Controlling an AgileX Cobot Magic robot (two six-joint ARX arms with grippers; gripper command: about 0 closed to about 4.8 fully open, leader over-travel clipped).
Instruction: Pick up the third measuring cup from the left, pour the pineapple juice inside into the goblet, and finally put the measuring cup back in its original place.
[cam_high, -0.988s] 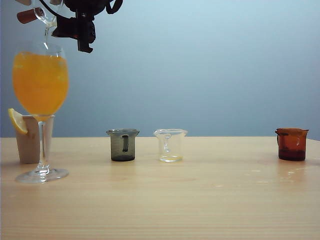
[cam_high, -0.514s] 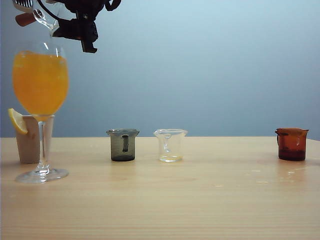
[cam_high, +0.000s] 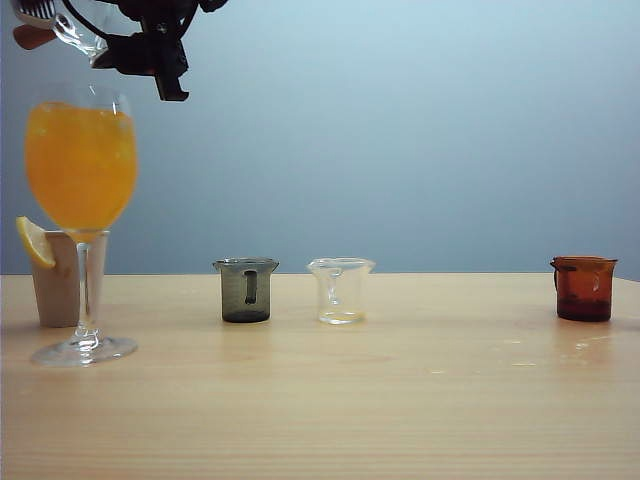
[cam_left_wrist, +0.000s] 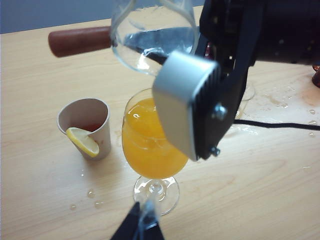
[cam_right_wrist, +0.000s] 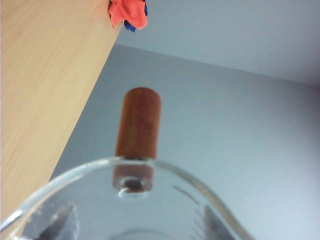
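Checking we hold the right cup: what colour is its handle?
Reddish-brown, a stubby handle on the clear glass measuring cup; the right wrist view shows it best.

Right gripper (cam_high: 60, 30) holding the third measuring cup (cam_high: 75, 32) tilted above the goblet (cam_high: 80, 165), beige lemon-slice cup (cam_high: 58, 278) crowding the goblet's stem, smoky grey cup (cam_high: 246, 290) and clear cup (cam_high: 341, 290) close together mid-table, broad bare table (cam_high: 460, 400) between clear cup and amber cup (cam_high: 584, 288), left gripper (cam_left_wrist: 137, 227) raised near goblet.
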